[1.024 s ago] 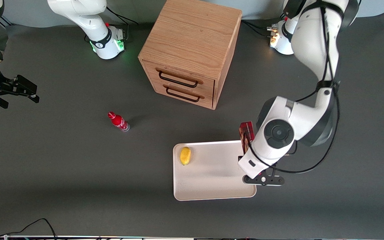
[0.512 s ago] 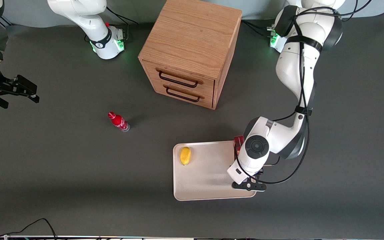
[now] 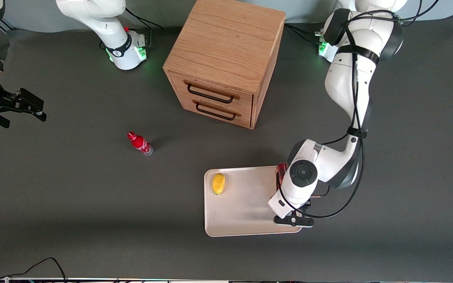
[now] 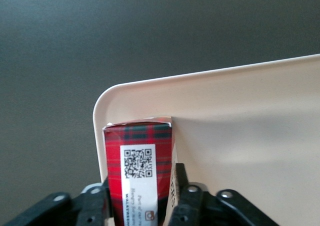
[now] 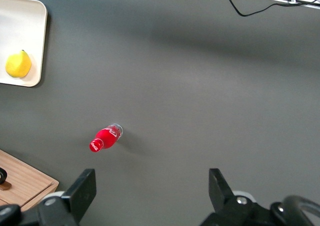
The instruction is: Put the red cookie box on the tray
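Left gripper (image 4: pixel 141 206) is releasing the red cookie box (image 4: pixel 139 173), fingers opening on both long sides. Box is lying lengthwise along the cream tray (image 3: pixel 242 224) edge at the working arm's end, its end sitting in a rounded corner (image 4: pixel 107 103). A lemon (image 3: pixel 218 183) is resting on the tray near the parked arm's edge, well apart from the box.

Compared with one second ago, the left arm is lower and nearer the tray's (image 3: pixel 246 226) middle. The gripper (image 4: pixel 142 206) is now releasing the red cookie box (image 4: pixel 138 173) down at the tray's edge toward the working arm's end; since half a second ago it barely shifts.
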You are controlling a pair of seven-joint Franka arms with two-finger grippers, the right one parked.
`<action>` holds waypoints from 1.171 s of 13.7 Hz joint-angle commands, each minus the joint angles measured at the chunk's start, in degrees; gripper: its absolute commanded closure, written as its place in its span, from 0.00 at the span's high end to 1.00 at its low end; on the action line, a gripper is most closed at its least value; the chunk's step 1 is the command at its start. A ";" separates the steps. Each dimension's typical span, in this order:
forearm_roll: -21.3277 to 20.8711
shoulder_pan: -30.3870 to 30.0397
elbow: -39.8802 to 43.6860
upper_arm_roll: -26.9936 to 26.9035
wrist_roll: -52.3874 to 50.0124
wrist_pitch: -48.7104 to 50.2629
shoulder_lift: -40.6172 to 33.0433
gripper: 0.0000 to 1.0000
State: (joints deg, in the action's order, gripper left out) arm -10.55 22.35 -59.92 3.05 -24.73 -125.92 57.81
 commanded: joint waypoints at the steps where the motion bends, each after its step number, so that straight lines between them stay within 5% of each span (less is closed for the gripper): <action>1: -1.05 0.50 0.60 -0.50 -1.20 1.81 -1.99 1.00; 8: 1.14 -2.03 -1.85 0.55 5.10 26.66 -20.68 1.00; 16: 7.12 -14.70 -11.18 0.37 22.35 37.31 -38.80 1.00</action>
State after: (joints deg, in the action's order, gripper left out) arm -4.25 8.29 -66.95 3.08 -3.84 -90.35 23.95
